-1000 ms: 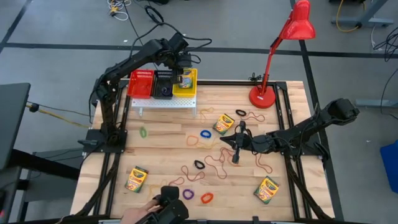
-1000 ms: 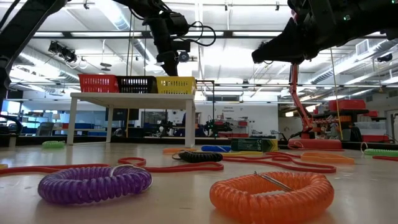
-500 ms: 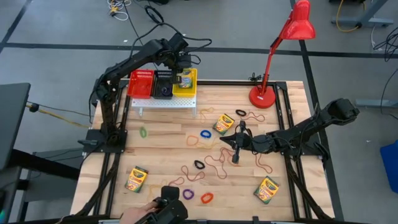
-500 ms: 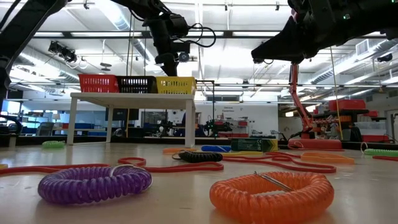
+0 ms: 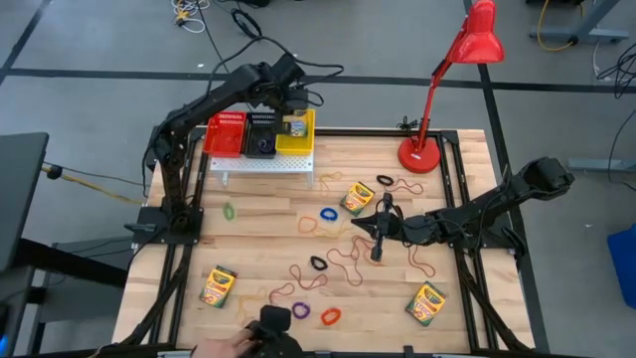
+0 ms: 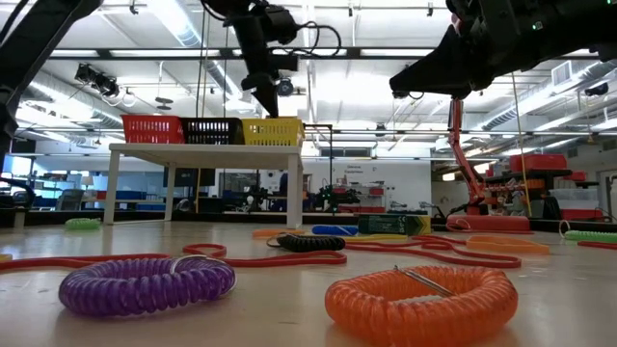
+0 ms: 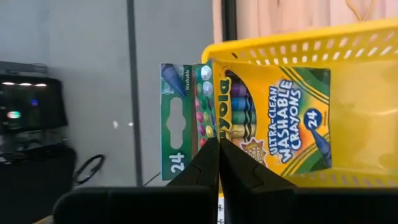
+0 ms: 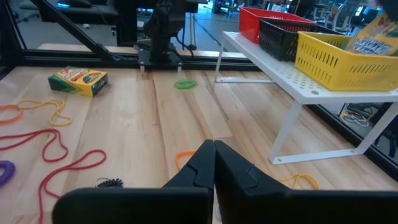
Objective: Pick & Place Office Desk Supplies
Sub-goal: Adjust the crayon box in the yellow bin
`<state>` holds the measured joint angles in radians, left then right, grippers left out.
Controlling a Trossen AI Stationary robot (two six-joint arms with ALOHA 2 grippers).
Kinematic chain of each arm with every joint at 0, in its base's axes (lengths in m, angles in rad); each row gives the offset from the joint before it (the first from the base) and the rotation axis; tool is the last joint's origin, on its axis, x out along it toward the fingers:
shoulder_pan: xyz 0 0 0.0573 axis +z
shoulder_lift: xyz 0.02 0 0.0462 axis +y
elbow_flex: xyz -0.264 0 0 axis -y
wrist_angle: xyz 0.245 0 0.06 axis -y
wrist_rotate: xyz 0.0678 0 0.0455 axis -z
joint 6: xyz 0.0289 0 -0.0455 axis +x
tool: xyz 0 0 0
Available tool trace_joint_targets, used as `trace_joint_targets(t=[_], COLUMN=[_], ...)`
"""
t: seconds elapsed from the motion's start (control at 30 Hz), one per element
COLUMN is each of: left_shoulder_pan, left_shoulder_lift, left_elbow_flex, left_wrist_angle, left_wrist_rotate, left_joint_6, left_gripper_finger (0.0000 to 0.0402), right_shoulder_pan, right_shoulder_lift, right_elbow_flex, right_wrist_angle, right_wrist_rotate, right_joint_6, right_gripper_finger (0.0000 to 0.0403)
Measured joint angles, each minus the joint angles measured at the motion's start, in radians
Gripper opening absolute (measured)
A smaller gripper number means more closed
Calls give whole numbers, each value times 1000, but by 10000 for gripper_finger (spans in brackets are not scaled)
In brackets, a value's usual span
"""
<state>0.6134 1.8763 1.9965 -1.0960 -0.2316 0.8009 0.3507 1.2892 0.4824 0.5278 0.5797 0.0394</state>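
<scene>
A yellow-and-green crayon box (image 7: 273,121) leans in the yellow basket (image 5: 303,142) on the white stand, its end sticking over the rim. My left gripper (image 5: 291,100) hovers just above it, fingers shut (image 7: 218,144). My right gripper (image 5: 377,236), also shut (image 8: 214,148), hangs raised over the table's right middle. Three more crayon boxes (image 5: 357,197) (image 5: 218,285) (image 5: 427,303) lie flat on the wood. Reddish rubber bands (image 5: 348,261) and blue (image 5: 329,214), black (image 5: 318,263), purple (image 5: 301,311), orange (image 5: 331,316) and green (image 5: 230,211) loops lie scattered. My left gripper points its shut fingertips (image 7: 211,155) down at the crayon box's upper edge (image 7: 208,99), where the green flap meets the yellow face. Whether they touch it, I cannot tell. The box rests inside the yellow basket.
The white stand (image 5: 263,164) at the far left carries red (image 5: 226,132), black (image 5: 261,134) and yellow baskets. The tall red lamp (image 5: 447,89) stands at the far right. A person's hand (image 5: 214,348) with a dark device shows at the near edge.
My left gripper has risen a little from the yellow basket and drifted toward the far edge. The crayon box stays in the basket. The person's hand at the near edge has shifted slightly.
</scene>
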Motion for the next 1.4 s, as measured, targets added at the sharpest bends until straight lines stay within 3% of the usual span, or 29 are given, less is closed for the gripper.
trace_joint_targets(t=[0.53,0.93,1.13,1.4], left_shoulder_pan=[-126,-190,-202,-232], left_shoulder_lift=[-1,-7,-91,-278], left_elbow_flex=[10,1,-138,-516], left_wrist_angle=[13,18,100,544], left_wrist_rotate=[-305,-424,-501,-529], left_joint_6=[-73,-158,-166,-36], left_gripper_finger=[5,2,2,1], right_shoulder_pan=[0,0,0,0], right_shoulder_lift=[0,0,0,0], right_elbow_flex=[0,0,0,0], right_wrist_angle=[0,0,0,3], right_wrist_rotate=[0,0,0,-1], right_joint_6=[-5,-29,-37,-37], right_gripper_finger=[7,7,7,7])
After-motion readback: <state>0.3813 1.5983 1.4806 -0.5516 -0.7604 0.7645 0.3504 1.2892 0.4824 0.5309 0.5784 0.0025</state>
